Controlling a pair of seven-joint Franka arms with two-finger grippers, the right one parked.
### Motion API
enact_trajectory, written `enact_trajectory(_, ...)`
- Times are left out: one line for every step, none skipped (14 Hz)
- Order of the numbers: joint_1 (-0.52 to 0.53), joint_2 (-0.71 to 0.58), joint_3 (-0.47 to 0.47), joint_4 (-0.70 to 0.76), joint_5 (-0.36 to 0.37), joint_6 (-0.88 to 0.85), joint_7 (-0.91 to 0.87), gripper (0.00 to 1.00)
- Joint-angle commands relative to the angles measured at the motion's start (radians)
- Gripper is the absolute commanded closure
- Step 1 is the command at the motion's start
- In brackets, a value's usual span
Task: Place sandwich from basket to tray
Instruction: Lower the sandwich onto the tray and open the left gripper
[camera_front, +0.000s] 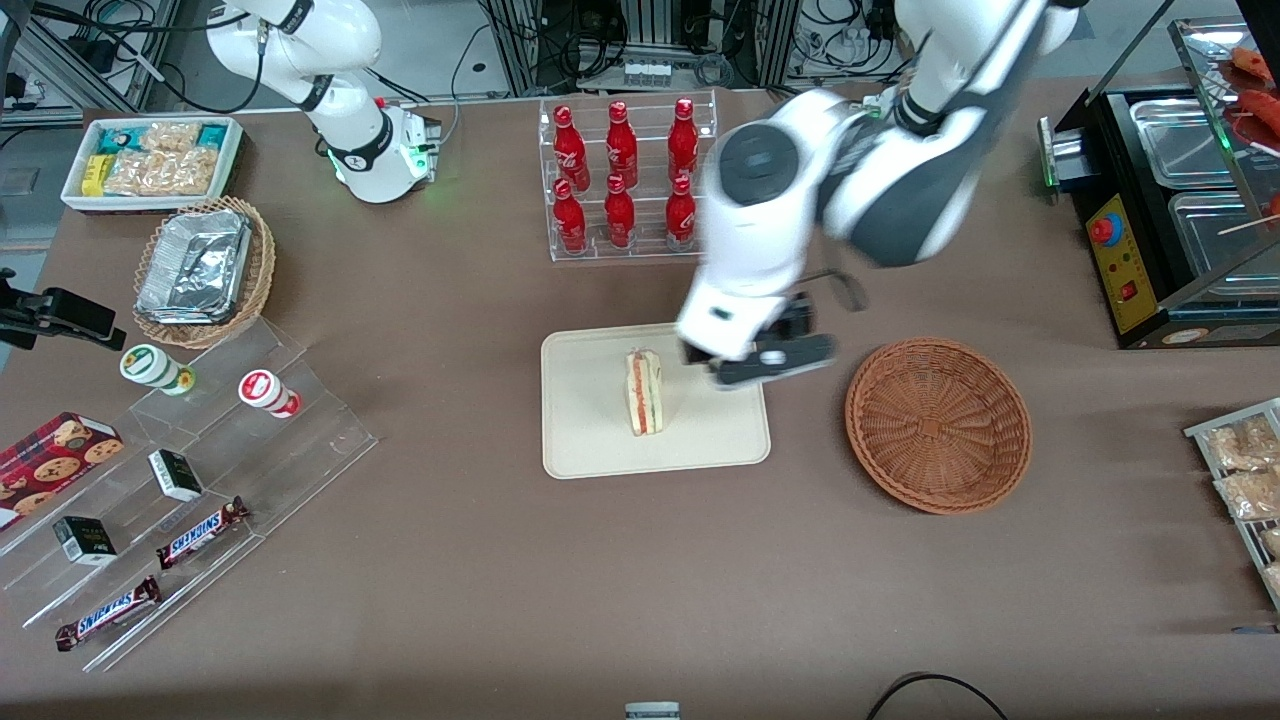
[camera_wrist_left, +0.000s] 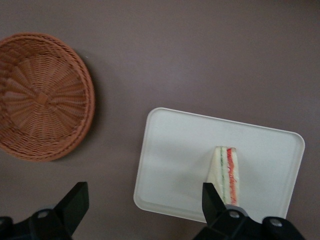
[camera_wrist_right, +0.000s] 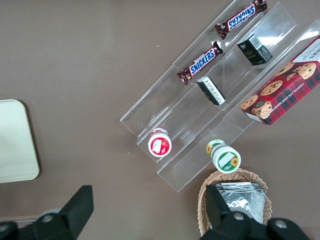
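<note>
1. The small triangular sandwich wedge of pale bread with red-orange and green filling (camera_front: 645, 392) stands on its edge on the flat cream-beige rectangular plastic tray (camera_front: 590, 440), near the tray's middle.
2. The left arm's black two-finger pincer (camera_wrist_left: 145, 210) hangs above the tray's edge on the side toward the working arm's end of the brown counter (camera_front: 480, 560); its fingers (camera_wrist_left: 76, 200) are spread wide and hold nothing, clear of the sandwich.
3. The round reddish-brown woven wicker basket (camera_front: 938, 425) sits empty beside the tray, toward the working arm's end, apart from it.
4. Judged from this, the placing looks done and the step in hand is the retreat: a sideways swing away from the tray, already high up, pincer kept spread, should avoid brushing the upright wedge, which looks easy to tip.
5. A clear rack of red bottles (camera_front: 625, 175) stands farther from the front camera than the tray.
</note>
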Motion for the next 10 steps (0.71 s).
enact_trajectory(0.112, -0.109, -0.003, -0.042, -0.074, -0.076, 0.121, 0.0)
enact_trajectory(0.145, -0.133, -0.003, -0.042, -0.088, -0.087, 0.147, 0.0)
enact_trajectory(0.184, -0.156, -0.003, -0.042, -0.104, -0.089, 0.157, 0.0)
enact_trajectory(0.201, -0.179, -0.003, -0.046, -0.113, -0.095, 0.161, 0.0)
enact_trajectory(0.222, -0.201, -0.003, -0.061, -0.115, -0.116, 0.198, 0.0)
enact_trajectory(0.244, -0.222, -0.001, -0.073, -0.116, -0.138, 0.253, 0.0)
enact_trajectory(0.261, -0.251, 0.007, -0.097, -0.124, -0.145, 0.314, 0.0)
enact_trajectory(0.267, -0.281, 0.043, -0.116, -0.156, -0.147, 0.363, 0.0)
enact_trajectory(0.264, -0.308, 0.092, -0.13, -0.189, -0.15, 0.419, 0.0)
enact_trajectory(0.262, -0.337, 0.127, -0.147, -0.206, -0.158, 0.478, 0.0)
